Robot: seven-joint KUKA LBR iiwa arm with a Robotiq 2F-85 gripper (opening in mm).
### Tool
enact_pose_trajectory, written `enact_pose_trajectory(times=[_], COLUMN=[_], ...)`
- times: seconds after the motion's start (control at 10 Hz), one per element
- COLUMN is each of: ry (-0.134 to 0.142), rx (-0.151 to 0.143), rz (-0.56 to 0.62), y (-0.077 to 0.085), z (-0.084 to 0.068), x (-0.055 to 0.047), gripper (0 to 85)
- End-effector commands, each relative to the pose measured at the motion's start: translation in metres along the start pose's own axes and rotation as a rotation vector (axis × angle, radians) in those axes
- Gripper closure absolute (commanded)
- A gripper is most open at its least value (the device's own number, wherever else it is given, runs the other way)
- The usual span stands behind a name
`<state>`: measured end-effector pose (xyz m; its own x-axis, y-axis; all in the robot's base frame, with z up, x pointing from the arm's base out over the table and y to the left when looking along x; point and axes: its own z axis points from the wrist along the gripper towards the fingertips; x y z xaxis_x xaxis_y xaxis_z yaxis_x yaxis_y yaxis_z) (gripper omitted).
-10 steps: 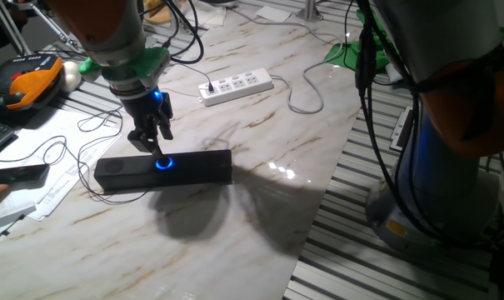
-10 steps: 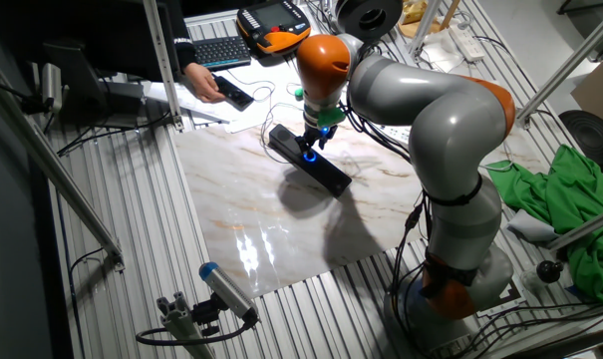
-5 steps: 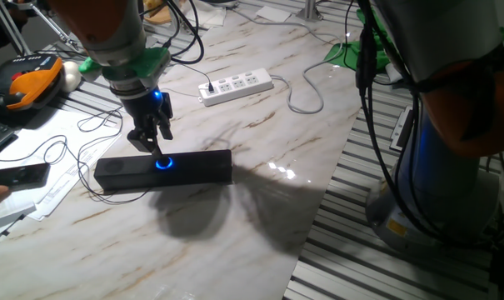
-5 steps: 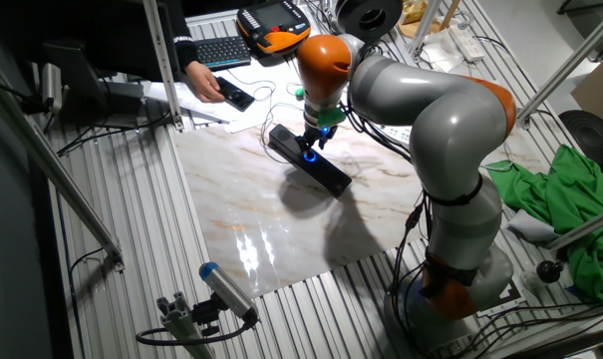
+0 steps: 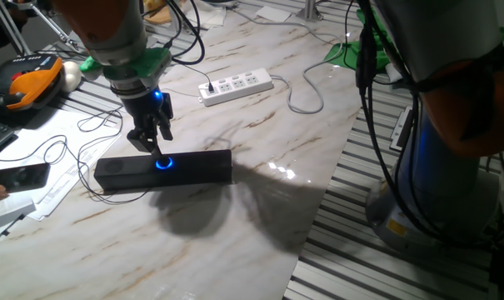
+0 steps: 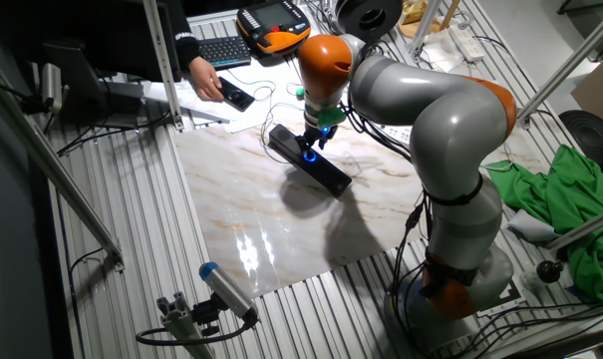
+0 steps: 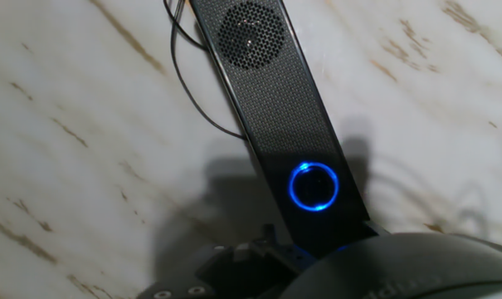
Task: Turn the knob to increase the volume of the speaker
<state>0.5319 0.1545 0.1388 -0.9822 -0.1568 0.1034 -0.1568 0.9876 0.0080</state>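
- Lay flat on the marble counter (image 5: 260,208): the black speaker (image 5: 127,171), a cable trailing off its end.
- Glowed blue mid-bar: the knob (image 5: 164,162).
- Hovered just above the knob: gripper (image 5: 154,151), jaws partly open.

1. We see our arm (image 6: 421,110) reaching across from its base, wrist bent steeply downward.
2. Our gripper (image 5: 156,148) points down, fingers partly open; whether they press on anything is unclear.
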Motion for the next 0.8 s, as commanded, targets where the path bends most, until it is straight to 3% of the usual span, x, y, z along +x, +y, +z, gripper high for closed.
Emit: enact_pose_trajectory(times=[0.0,0.2,0.5,0.6,0.7], ry=[0.001,0.004,-0.021,-0.019,-0.016], rx=[-0.005,-0.015,0.018,0.014,0.02], rz=[-0.004,-0.009,-0.065,-0.067,-0.069], y=[0.0001,0.0001,-0.0005,-0.0008,-0.0005], z=[-0.0001,0.0005,0.0028,0.001,-0.0015], x=[0.0,-0.0005,-0.0082,-0.0086,-0.0072], gripper=[34.0,34.0,34.0,51.0,51.0])
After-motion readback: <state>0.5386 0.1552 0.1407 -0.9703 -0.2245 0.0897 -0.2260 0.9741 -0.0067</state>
